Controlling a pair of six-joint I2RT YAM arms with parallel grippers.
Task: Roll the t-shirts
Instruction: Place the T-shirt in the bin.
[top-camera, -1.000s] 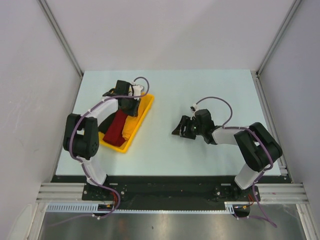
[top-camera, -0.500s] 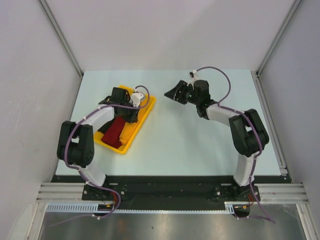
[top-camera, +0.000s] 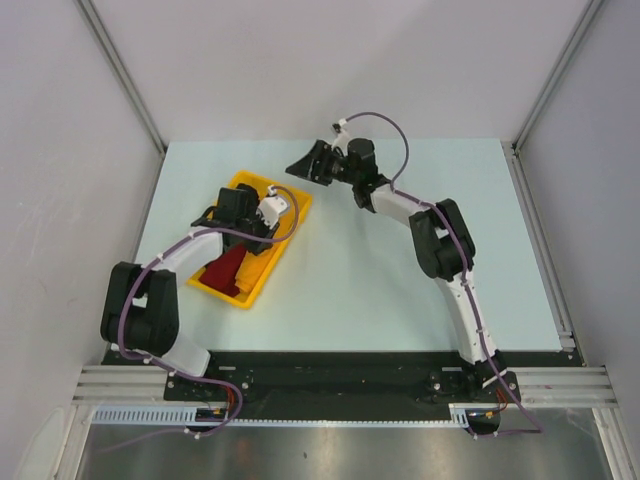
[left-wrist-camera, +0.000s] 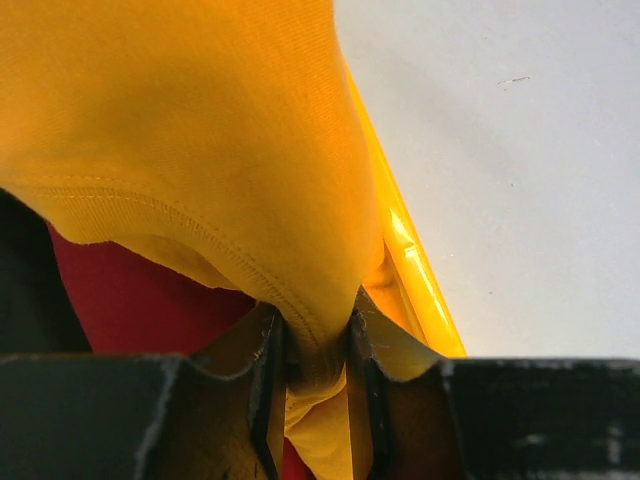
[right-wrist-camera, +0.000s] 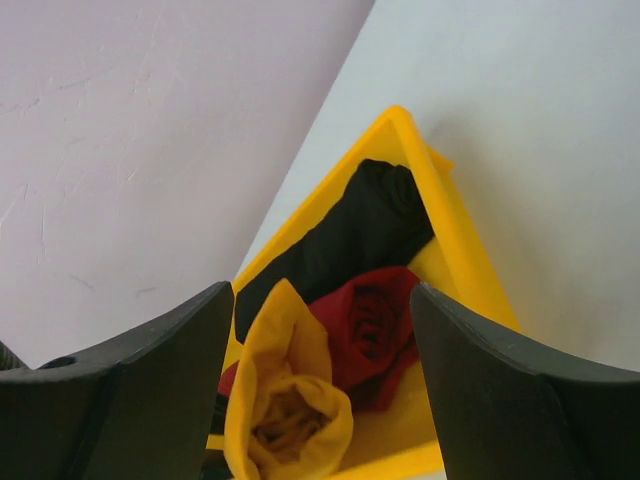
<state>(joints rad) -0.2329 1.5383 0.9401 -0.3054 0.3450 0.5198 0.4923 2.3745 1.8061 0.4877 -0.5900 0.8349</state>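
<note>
Three rolled t-shirts lie in a yellow tray (right-wrist-camera: 470, 270): a mustard one (right-wrist-camera: 290, 410), a dark red one (right-wrist-camera: 375, 320) and a black one (right-wrist-camera: 365, 225). My left gripper (left-wrist-camera: 315, 370) is over the tray (top-camera: 290, 215) and is shut on a fold of the mustard shirt (left-wrist-camera: 200, 130), with the dark red shirt (left-wrist-camera: 130, 300) just beside it. My right gripper (right-wrist-camera: 318, 300) is open and empty. It hovers off the tray's far end (top-camera: 303, 168) and looks down at the rolls. In the top view the dark red and mustard shirts show plainly.
The tray lies at an angle on the left half of the pale table (top-camera: 400, 270). White walls and metal frame rails (top-camera: 120, 70) close in the back and sides. The right arm stretches across the table's far middle.
My right gripper has swung from the table's middle to the far left, up to the tray's far end. My left gripper has shifted a little nearer along the tray, still holding the mustard shirt.
</note>
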